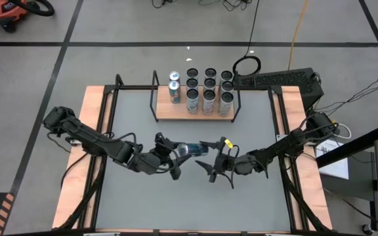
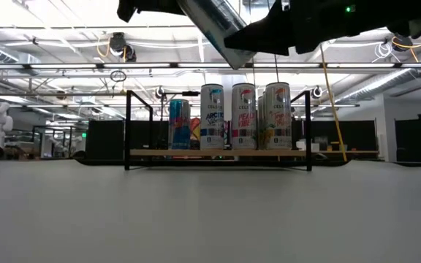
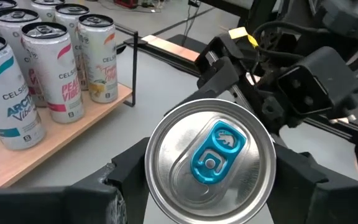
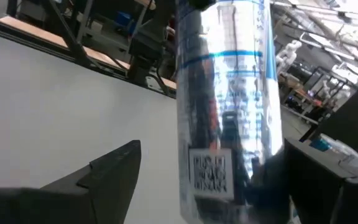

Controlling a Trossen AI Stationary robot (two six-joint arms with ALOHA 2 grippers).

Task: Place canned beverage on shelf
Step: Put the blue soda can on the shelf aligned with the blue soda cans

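A silver can with a blue tab (image 1: pixel 188 149) is held in the air over the table's middle, tilted; it also shows in the low view (image 2: pixel 212 29). My left gripper (image 1: pixel 176 157) is shut on it. My right gripper (image 1: pixel 203 156) is open, one finger on either side of the can's body (image 4: pixel 229 106). I cannot tell whether either finger touches the can. The shelf (image 1: pixel 166 113), a light-wood board with a black rod frame, stands at the far middle of the table with several upright cans on it. My left gripper pinches the can's side wall near its top end (image 3: pixel 156 155) between its two fingers (image 3: pixel 126 171). The can lies along the fingers, its tabbed top toward the wrist and its bottom end toward my right gripper. It is clear of the table and steeply tilted in the low view.
The cans on the shelf (image 1: pixel 209 92) fill its middle and right. Two shorter cans (image 1: pixel 174 88) stand toward its left end, with bare board (image 1: pixel 163 110) in front of them. The grey tabletop (image 1: pixel 189 203) lies open toward the near edge. A dark keyboard (image 1: pixel 277 80) lies off to the right of the table.
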